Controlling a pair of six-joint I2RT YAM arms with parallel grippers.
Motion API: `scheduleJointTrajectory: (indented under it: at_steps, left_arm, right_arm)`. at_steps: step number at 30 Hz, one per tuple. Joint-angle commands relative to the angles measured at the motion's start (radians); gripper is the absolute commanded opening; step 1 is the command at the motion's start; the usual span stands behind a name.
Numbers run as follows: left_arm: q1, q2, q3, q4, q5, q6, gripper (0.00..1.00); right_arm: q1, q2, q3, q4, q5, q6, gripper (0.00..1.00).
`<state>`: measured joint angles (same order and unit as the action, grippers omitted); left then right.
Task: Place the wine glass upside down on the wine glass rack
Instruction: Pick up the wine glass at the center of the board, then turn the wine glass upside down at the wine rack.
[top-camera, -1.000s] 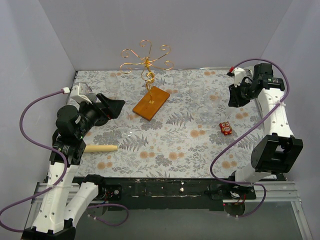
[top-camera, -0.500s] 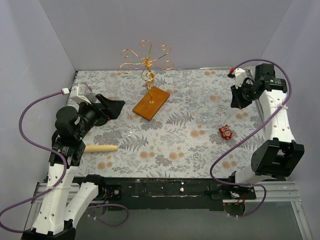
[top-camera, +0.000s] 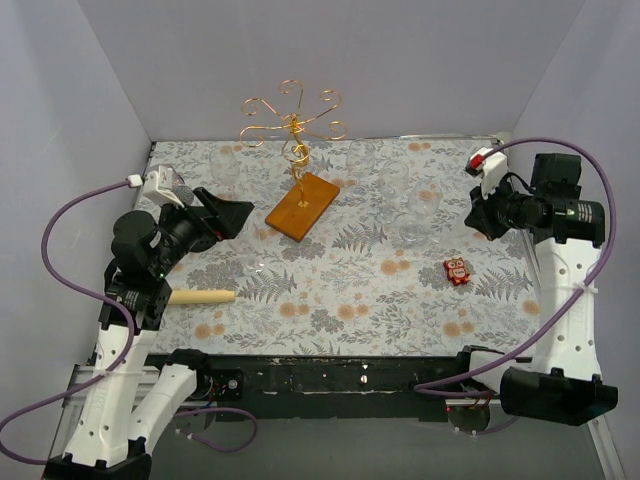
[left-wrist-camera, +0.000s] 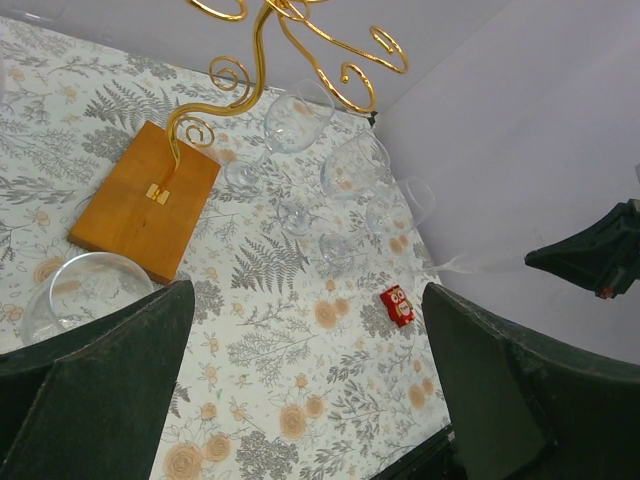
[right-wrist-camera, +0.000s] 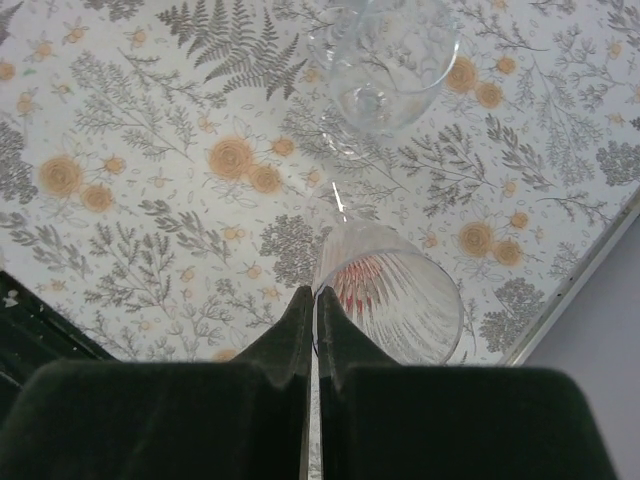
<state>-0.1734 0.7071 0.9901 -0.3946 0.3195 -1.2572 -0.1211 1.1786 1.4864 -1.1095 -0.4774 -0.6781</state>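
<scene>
Your right claw (right-wrist-camera: 312, 296) is pressed together on the thin rim of the wine glass (right-wrist-camera: 392, 300). The bowl sticks out past the fingertips and the glass lies roughly sideways instead of standing. Pinching the rim makes sense to me: it's a part narrow enough to clamp, though it puts the squeeze on the bowl. I can barely see the foot, it's at the far end, away from the fingers. In the left wrist view the stem shows against the wall, so I'd say the glass is lifted off the bench (top-camera: 330, 300), over at the far right.

The rack (top-camera: 301, 205) sits far and left of centre, well apart from the held glass. Its wooden base is turned at an angle, and I can't see anything hanging on the wire curls up top. So I'd guess there's a carry across plus a flip ahead.

Your left claw (left-wrist-camera: 308, 300) is spread wide with nothing in it, pointed at the rack from the left. It looks parked out of the way. A few other glasses (left-wrist-camera: 355, 165) stand between you and the rack, and a little red toy (top-camera: 457, 270) lies on the right, so go high over those.
</scene>
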Motion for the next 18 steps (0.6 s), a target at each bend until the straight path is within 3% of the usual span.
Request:
scheduleJointTrajectory:
  at_steps: [1, 10, 18]
  left_arm:
    - [-0.006, 0.023, 0.001, 0.023, 0.058, -0.036, 0.98]
    - [-0.005, 0.054, -0.008, 0.057, 0.130, -0.077, 0.98]
    - [-0.006, 0.107, -0.034, 0.060, 0.312, -0.148, 0.98]
  right_arm:
    - [-0.009, -0.075, -0.054, -0.053, -0.124, -0.041, 0.01]
    - [-0.009, -0.117, -0.083, -0.116, -0.265, -0.090, 0.01]
    - [-0.008, -0.083, -0.094, -0.191, -0.466, -0.149, 0.01]
